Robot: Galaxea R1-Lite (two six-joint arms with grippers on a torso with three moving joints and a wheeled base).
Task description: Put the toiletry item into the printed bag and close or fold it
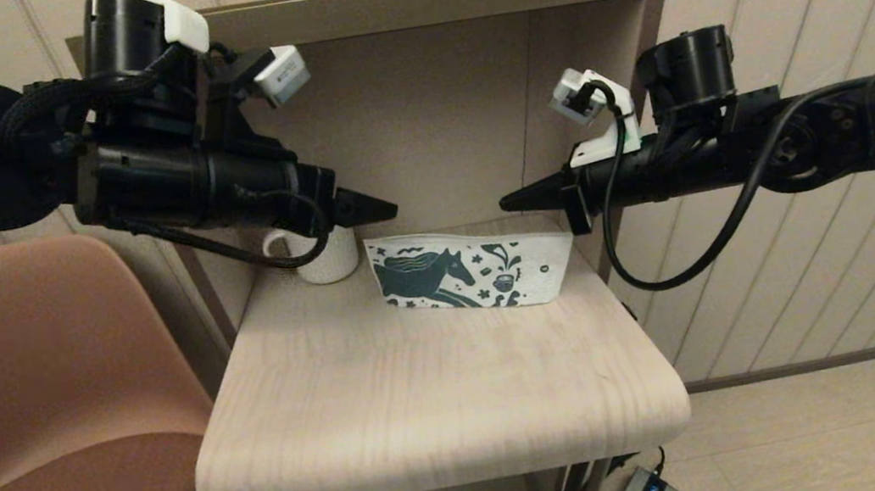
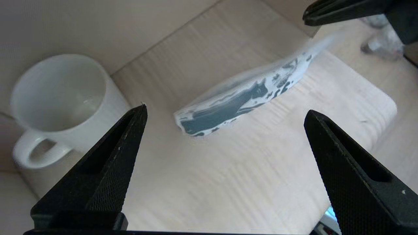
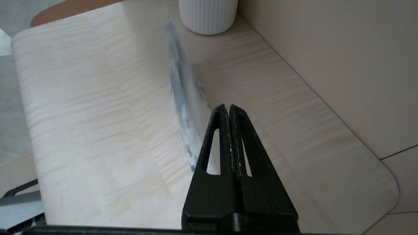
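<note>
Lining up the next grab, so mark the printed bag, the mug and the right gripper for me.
printed bag [image 1: 441, 272]: head view, on the horse print.
mug [image 2: 58, 94]: left wrist view, inside its open bowl.
right gripper [image 3: 229, 109]: right wrist view, at the closed fingertips.

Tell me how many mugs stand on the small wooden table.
1. The white ribbed mug stands at the table's back left corner, beside the printed pouch and below the left hand. No other mug shows.
</note>
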